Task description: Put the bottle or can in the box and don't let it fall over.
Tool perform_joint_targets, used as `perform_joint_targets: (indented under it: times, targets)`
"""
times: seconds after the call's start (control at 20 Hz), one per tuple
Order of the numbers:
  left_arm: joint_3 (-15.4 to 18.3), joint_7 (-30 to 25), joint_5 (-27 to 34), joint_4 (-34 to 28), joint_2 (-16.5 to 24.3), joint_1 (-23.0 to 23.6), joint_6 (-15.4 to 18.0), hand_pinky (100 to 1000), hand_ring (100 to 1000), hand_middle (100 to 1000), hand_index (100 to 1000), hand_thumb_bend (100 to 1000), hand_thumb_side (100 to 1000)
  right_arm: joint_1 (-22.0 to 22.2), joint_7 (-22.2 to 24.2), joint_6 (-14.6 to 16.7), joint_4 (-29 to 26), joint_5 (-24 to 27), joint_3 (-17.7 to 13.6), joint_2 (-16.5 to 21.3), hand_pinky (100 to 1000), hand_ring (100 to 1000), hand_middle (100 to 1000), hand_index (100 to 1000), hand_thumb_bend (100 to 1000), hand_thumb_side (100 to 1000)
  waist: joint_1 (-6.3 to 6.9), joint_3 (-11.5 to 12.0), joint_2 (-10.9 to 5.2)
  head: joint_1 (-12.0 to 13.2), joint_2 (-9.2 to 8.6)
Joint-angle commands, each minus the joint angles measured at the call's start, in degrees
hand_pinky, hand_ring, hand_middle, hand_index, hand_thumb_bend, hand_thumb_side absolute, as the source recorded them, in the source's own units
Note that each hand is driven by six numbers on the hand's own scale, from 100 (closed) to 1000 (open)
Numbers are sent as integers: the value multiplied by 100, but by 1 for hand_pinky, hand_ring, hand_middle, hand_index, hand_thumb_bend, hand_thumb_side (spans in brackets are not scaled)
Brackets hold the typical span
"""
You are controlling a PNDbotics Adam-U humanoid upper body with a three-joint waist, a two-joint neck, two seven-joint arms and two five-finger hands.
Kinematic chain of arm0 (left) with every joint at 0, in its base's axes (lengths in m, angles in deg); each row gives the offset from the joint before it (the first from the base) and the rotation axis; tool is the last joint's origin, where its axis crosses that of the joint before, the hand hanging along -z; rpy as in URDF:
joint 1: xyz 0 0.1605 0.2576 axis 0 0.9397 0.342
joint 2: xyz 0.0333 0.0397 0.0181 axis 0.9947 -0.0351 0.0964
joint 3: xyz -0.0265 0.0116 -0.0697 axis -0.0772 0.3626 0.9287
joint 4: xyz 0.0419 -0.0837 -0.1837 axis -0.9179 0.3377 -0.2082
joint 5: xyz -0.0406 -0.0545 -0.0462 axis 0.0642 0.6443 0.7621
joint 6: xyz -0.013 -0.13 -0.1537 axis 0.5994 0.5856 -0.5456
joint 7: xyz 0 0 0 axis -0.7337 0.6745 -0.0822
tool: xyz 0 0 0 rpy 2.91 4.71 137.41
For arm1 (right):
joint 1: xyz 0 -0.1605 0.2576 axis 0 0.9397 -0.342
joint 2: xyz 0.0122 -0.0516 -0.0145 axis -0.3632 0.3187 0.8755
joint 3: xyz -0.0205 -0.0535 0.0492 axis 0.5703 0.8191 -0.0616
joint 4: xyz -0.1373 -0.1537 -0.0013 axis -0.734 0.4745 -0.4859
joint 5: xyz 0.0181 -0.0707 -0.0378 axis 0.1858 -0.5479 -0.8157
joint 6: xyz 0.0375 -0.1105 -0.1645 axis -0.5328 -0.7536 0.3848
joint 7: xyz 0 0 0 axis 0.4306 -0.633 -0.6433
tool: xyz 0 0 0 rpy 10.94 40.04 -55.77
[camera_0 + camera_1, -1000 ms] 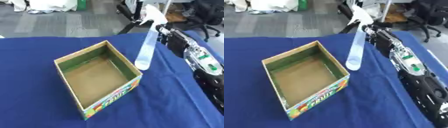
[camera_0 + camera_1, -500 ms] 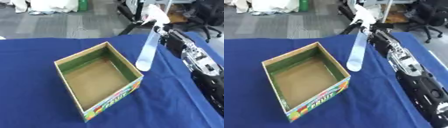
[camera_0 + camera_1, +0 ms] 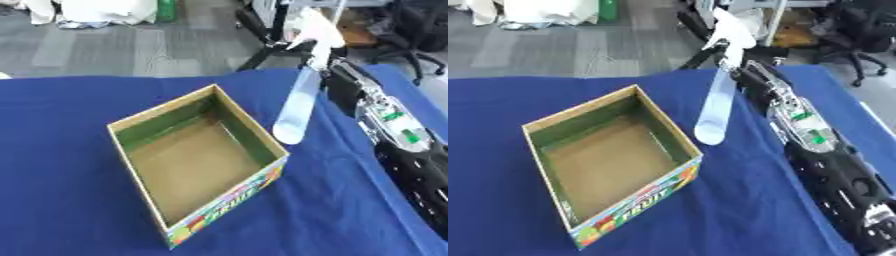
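Observation:
An open cardboard box [image 3: 140, 127] with green inner walls and a colourful printed front stands empty on the blue tablecloth. A long, pale, see-through bottle [image 3: 297, 105] stands upright on the table just right of the box's right corner, its lower end on the cloth. My right hand [image 3: 313, 31], pale at the far end of the black arm [image 3: 815, 145], is shut on the bottle's top. The arm runs in from the lower right. My left hand shows in neither view.
The blue cloth [image 3: 61, 165] covers the whole table, and its far edge runs behind the box. Beyond it lie grey floor, black office chairs [image 3: 411, 25] and white bags [image 3: 96, 10].
The bottle's lower end has stayed in place beside the box's right corner. The box has not moved.

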Motion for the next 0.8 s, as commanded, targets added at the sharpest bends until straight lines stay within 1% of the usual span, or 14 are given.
perform_joint_targets:
  times: [0.05,0.3,0.45,0.5,0.55,0.65,0.7,0.75,0.8]
  targets:
    - [2,-24,13,-99,94,-91,3,932,1000,1000,811,352,670,-128,-25,-33,-18,54,-6,184,1000,1000,1000,1000,100,524,12,14,-72,-35,-28]
    - [-1,-33,10,-102,94,-102,-2,932,1000,1000,811,351,670,-146,25,-81,-75,130,20,129,1000,1000,1000,1000,100,524,7,21,-55,-21,62]
    - [-1,-34,10,-102,94,-103,-2,932,1000,1000,811,351,670,-150,25,-101,-85,149,24,127,1000,1000,1000,1000,100,524,7,22,-55,-20,72]
    - [-1,-34,10,-102,94,-104,-2,932,1000,1000,811,361,678,-150,26,-103,-88,152,25,126,1000,1000,1000,1000,100,322,7,22,-55,-18,80]
    - [-2,-36,13,-104,89,-109,-2,932,1000,1000,811,349,670,-159,46,-105,-95,151,44,104,1000,1000,1000,1000,100,523,10,28,-54,-10,124]
    - [-3,-39,19,-106,82,-121,-3,932,1000,1000,811,350,670,-169,86,-102,-93,127,72,57,1000,1000,1000,1000,100,524,13,39,-49,-3,155]
    - [-3,-40,22,-108,78,-126,-3,932,1000,1000,811,350,670,-169,103,-97,-84,111,80,35,1000,1000,1000,998,100,388,14,44,-47,-2,160]
    - [-3,-39,25,-109,74,-132,-5,932,1000,1000,811,350,670,-165,121,-98,-69,97,89,8,1000,1000,1000,997,100,523,15,50,-42,-2,161]
    - [-3,-39,27,-110,69,-136,-7,932,1000,1000,811,350,670,-160,137,-95,-52,80,96,-21,1000,1000,1000,999,100,523,15,56,-37,-3,162]
